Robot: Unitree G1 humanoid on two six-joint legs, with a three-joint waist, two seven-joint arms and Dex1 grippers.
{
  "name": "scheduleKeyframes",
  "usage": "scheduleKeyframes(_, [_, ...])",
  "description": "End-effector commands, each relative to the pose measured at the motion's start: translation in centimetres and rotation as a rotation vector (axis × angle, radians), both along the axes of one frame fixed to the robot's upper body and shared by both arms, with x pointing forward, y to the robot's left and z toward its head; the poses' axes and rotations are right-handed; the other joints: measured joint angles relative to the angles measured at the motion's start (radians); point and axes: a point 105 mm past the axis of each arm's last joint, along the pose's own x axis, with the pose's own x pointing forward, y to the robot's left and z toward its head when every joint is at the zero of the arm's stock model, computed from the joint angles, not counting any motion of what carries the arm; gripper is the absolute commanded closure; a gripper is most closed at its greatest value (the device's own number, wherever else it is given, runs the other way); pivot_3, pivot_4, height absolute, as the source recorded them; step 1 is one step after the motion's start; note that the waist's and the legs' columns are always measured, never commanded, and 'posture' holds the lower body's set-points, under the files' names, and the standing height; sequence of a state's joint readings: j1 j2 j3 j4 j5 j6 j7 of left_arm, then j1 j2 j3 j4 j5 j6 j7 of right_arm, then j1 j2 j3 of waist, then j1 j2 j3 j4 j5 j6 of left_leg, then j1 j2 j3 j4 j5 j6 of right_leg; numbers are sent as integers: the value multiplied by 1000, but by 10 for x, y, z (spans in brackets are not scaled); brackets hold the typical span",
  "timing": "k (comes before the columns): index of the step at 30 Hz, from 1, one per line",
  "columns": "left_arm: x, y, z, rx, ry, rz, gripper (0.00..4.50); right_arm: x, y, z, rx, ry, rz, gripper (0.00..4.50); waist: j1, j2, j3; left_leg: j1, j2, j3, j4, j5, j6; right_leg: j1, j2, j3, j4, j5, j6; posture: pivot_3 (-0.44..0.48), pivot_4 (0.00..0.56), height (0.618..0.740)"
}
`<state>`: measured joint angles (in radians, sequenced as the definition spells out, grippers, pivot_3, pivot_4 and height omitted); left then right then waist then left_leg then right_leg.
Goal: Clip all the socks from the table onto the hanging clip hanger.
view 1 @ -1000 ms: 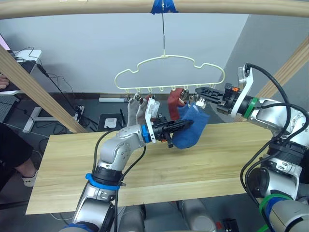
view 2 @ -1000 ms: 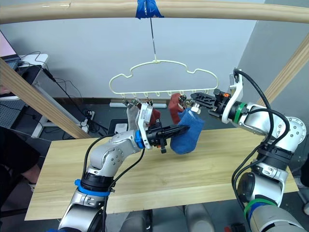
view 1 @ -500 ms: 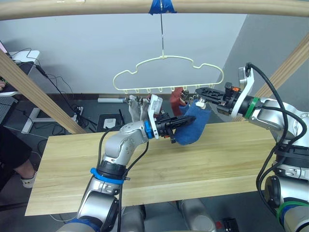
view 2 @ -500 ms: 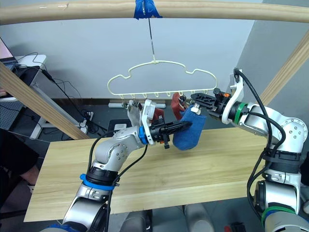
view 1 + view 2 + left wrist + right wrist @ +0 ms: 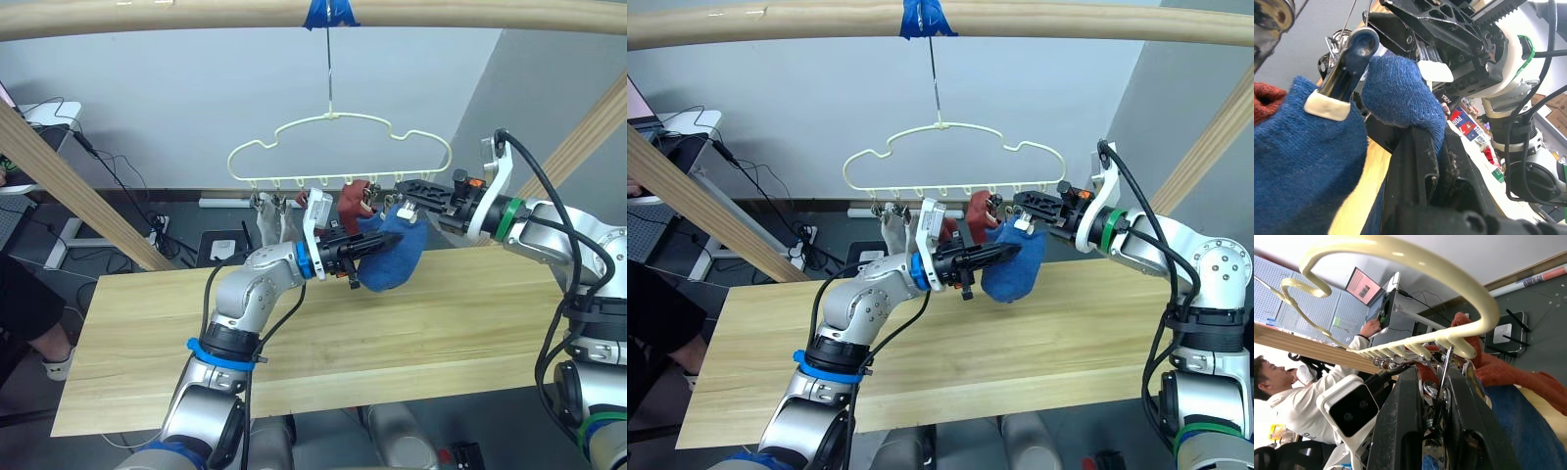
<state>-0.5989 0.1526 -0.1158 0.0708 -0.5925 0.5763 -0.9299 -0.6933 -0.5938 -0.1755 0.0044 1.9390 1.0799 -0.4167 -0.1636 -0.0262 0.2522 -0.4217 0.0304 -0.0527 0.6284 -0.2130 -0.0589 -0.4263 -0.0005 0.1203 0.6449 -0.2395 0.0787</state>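
The left claw [image 5: 377,243] is closed on the upper edge of a blue sock [image 5: 394,257], its two black fingers [image 5: 1418,161] pinching a fold of the knit. It holds the sock up above the counter [image 5: 294,343], just under the right end of the clip hanger [image 5: 338,147]. The sock hangs from that grip with its long axis roughly up and down, the rounded end pointing down toward the counter and clear of it.

The right claw [image 5: 411,188] reaches in from the other side at clip height, its fingers nearly closed around one of the small metal clips [image 5: 1442,374] at the hanger's right end, directly above the blue sock's top edge. In the left wrist view a clip with a cream pad [image 5: 1327,105] rests against the blue fabric beside the left claw's fingers.

Just behind the left claw a rust red sock [image 5: 353,199] hangs from a clip, touching the blue one. Farther along the row, on the far side of the left arm, a light grey sock [image 5: 266,220] hangs lengthwise downward. The hanger's hook runs up to a wooden pole [image 5: 196,14] marked with blue tape [image 5: 331,12].
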Motion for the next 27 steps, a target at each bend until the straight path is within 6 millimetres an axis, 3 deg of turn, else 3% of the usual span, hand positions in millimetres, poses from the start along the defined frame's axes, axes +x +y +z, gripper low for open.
scheduleKeyframes(1, [-4, -3, 17, -31, -68, -27, 4500, -6, 1, 15, 25, -59, 24, 3558, 0, 0, 0, 0, 0, 0, 0, 0, 0, 0, 0, 0, 0, 0, 0, -178, 249, 740])
scheduleKeyframes(11, [-2, -5, 18, -24, -80, -23, 4500, -6, -9, 15, 2, -70, 1, 129, 2, 0, 0, 0, 0, 0, 0, 0, 0, 0, 0, 0, 0, 0, 0, -179, 249, 740])
scheduleKeyframes(15, [4, -9, 14, -1, -114, 6, 4500, -12, -51, 16, -134, -104, -99, 56, 17, 0, 0, -1, 0, 0, 0, 0, 0, 0, 0, 0, 0, 0, 0, -196, 249, 740])
scheduleKeyframes(18, [3, -14, 7, 14, -112, -16, 3784, -21, -65, 14, -222, -125, -106, 0, 25, -1, 1, -1, -1, 0, 0, 0, 0, 0, -1, 0, -2, 0, 0, -210, 249, 740])
scheduleKeyframes(22, [4, -11, -5, 49, -107, -9, 2456, -27, -75, 6, -327, -165, -113, 0, 22, -1, 1, -1, -1, 1, 0, 0, 0, 0, 0, 0, -1, 0, 1, -214, 249, 740])
scheduleKeyframes(27, [4, 12, -13, 79, -87, 34, 911, -31, -77, -2, -427, -244, -113, 0, 17, -1, 1, 2, 0, 1, 0, 0, 0, 0, 0, 1, 0, -1, 1, -208, 251, 740])
